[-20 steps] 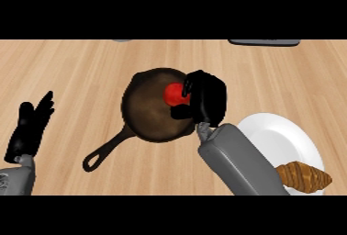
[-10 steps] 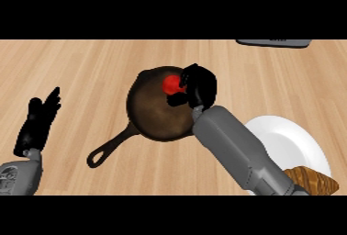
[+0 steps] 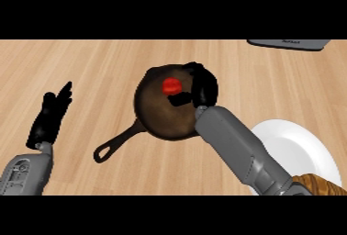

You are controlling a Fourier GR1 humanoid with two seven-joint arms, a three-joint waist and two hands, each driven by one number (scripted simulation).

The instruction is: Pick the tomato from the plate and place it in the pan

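Observation:
The red tomato [image 3: 171, 85] is over the upper middle of the dark skillet pan [image 3: 159, 117], whose handle points to the lower left. My right hand [image 3: 202, 87] reaches in over the pan's right rim. Its fingers are open and clear of the tomato and its thumb sits just beneath it. Whether the tomato touches the pan's floor I cannot tell. The white plate [image 3: 298, 144] lies at the lower right, partly hidden by my right forearm. My left hand [image 3: 49, 119] rests open at the left, fingers up.
A brown pastry [image 3: 327, 186] lies at the plate's lower edge. A grey flat object [image 3: 288, 43] sits at the counter's far right edge. Bare wooden counter [image 3: 88, 64] surrounds the pan.
My right hand carried the tomato a little further over the pan, away from the plate. The view shifted slightly. The left hand stayed put.

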